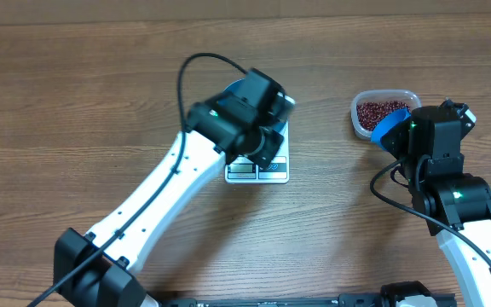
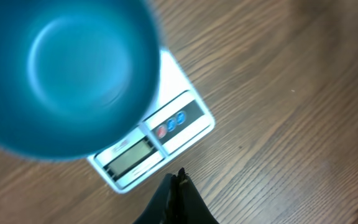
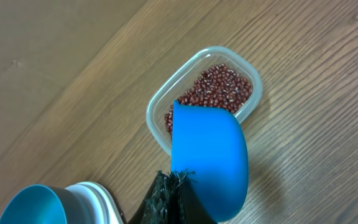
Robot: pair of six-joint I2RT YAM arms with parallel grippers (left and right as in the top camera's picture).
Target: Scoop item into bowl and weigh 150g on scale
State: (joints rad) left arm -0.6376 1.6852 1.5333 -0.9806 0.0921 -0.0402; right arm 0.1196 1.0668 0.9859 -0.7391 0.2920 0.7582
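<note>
My left claw is pinched shut on nothing, and the teal bowl sits on the white scale just ahead of its tips. My right claw is clamped on the blue scoop. The scoop's cup hangs just ahead of it, over the clear tub of beans.

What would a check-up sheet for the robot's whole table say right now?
Surface: brown wood-grain table.
Job's things: the empty teal bowl sits on the white scale; the beans are in the clear tub.
Clutter: nothing seen.
Grippers: left gripper is shut and empty, near the scale's display edge; right gripper is shut on the blue scoop, over the tub.
Cables: a black cable arcs up beside the bowl; a second cable curls behind the right gripper.
Surroundings: nothing seen.
</note>
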